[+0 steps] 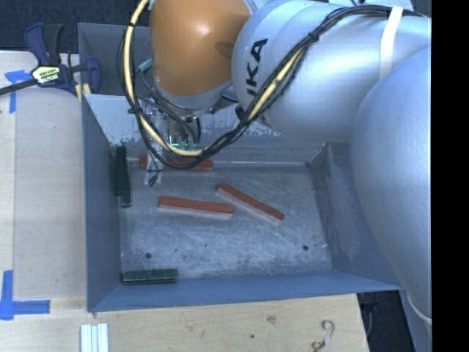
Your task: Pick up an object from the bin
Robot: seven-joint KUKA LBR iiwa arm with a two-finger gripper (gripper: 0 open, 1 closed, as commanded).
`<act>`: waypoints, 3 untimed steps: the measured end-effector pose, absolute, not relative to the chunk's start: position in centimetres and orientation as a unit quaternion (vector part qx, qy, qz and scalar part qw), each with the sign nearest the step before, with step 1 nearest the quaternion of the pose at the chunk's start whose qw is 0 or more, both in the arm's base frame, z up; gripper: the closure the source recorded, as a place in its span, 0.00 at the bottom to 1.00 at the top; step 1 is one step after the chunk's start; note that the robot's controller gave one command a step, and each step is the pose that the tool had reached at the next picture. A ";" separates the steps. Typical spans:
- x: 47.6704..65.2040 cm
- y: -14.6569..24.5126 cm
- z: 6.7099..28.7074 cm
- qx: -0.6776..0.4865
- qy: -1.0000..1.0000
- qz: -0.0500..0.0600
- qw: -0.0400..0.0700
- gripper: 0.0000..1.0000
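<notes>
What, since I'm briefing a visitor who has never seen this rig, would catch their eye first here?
The big silver arm with its orange cover looms across the top and right, its end effector hanging over a reddish stick by the far wall of the bin. Next come two more reddish sticks, one beside the other, mid-floor, and two dark green bars, one along the left wall, one at the near wall.
</notes>
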State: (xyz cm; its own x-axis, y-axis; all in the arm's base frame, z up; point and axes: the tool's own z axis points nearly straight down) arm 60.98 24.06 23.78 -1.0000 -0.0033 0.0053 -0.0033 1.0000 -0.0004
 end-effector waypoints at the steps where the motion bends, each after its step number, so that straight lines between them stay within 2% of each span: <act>1: 59.8 15.7 7.1 -0.138 -0.990 -0.001 -0.003 0.00; 2: 58.8 13.5 10.0 -0.242 -0.970 0.000 0.000 0.00; 3: 56.4 13.1 10.0 -0.312 -0.950 0.001 0.001 0.00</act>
